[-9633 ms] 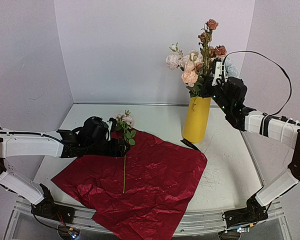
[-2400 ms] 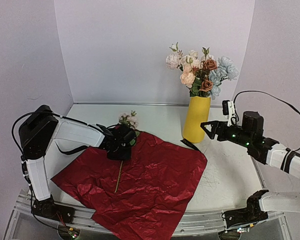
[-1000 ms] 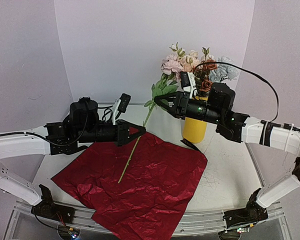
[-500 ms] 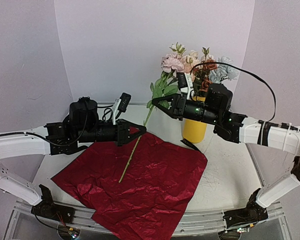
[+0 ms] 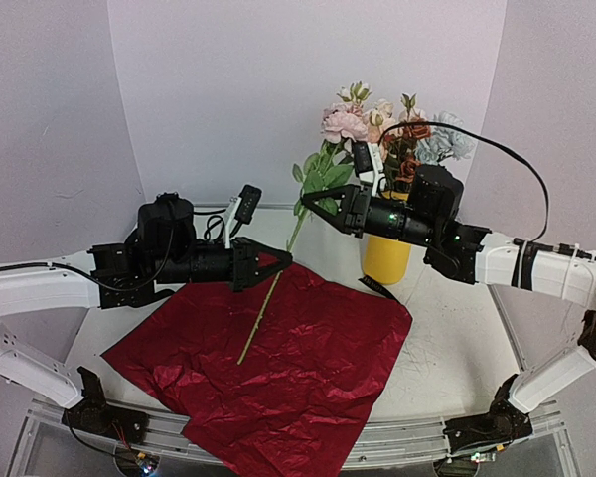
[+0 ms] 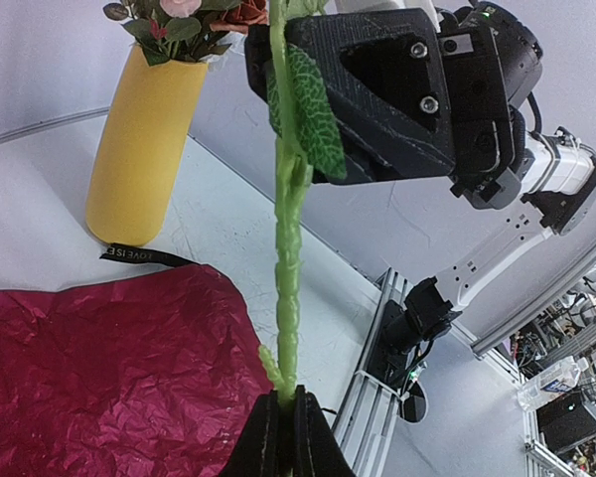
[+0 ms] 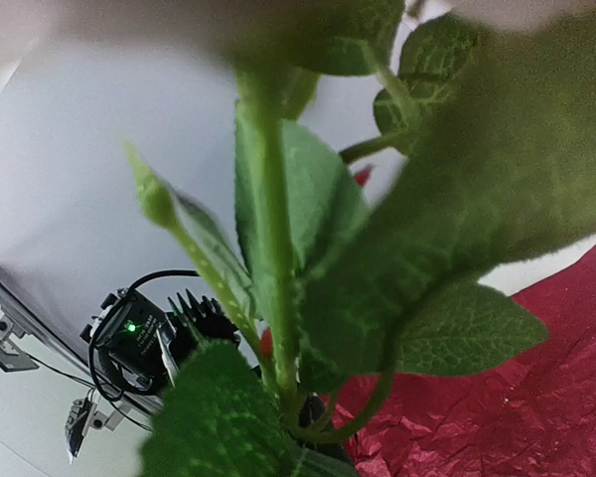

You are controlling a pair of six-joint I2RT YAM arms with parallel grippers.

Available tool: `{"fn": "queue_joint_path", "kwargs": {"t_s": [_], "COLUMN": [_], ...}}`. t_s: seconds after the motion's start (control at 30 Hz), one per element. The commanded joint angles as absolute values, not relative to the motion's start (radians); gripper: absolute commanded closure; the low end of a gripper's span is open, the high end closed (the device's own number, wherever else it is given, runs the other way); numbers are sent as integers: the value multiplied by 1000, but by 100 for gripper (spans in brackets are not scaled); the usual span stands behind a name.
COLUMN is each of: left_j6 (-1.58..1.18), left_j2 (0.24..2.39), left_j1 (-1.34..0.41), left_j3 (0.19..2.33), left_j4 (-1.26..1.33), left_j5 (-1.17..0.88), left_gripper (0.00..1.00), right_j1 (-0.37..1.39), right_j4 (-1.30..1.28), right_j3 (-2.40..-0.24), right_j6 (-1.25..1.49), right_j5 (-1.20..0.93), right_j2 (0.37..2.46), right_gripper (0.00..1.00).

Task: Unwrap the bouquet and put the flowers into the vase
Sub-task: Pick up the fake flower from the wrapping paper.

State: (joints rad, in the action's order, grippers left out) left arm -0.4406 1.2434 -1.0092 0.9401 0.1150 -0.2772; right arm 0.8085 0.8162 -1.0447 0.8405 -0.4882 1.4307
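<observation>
Grip is shared: left claw low, right claw among the leaves, both clamped on one green-stemmed leafy artificial flower slanting above crinkled dark red paper near the tall yellow cylinder vase.

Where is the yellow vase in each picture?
Top view: the vase stands right of centre, partly behind the right arm.
Left wrist view: the vase is at the upper left.
Right wrist view: not in it; leaves fill the picture.
Shared landmark: the red paper.
</observation>
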Motion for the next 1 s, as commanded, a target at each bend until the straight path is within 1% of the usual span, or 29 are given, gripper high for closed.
{"fn": "queue_joint_path", "kwargs": {"t_s": [0.0, 0.03, 0.13, 0.23, 0.3, 0.4, 0.57, 0.77, 0.97], "left_j6": [-421, -420, -420, -419, -417, -415, -414, -416, -410], "left_j2": [1220, 1221, 1216, 1203, 1191, 1179, 1171, 1176, 1190], "left_j1": [-1015, -1015, -1015, -1015, -1015, -1016, -1015, -1016, -1016], "left_j3": [947, 946, 940, 931, 925, 915, 907, 908, 920], "left_j4": [163, 163, 163, 163, 163, 163, 162, 158, 157], "left_j5": [-301, -303, -299, -286, -274, -258, -236, -230, -227], "left_gripper": [86, 79, 64, 53, 48, 45, 44, 44, 44], "right_j1": [816, 815, 815, 816, 815, 815, 815, 815, 814], "right_j4": [899, 898, 875, 800, 733, 598, 420, 338, 319], "right_j3": [-1093, -1092, -1084, -1086, -1090, -1114, -1177, -1283, -1436], "right_j6": [827, 820, 785, 710, 642, 510, 305, 72, -161], "right_j5": [-512, -510, -486, -434, -385, -272, -12, 317, 523], "right_j2": [1423, 1419, 1393, 1353, 1318, 1259, 1167, 1102, 1145], "right_gripper": [100, 100, 100, 100, 100, 100, 100, 100, 100]}}
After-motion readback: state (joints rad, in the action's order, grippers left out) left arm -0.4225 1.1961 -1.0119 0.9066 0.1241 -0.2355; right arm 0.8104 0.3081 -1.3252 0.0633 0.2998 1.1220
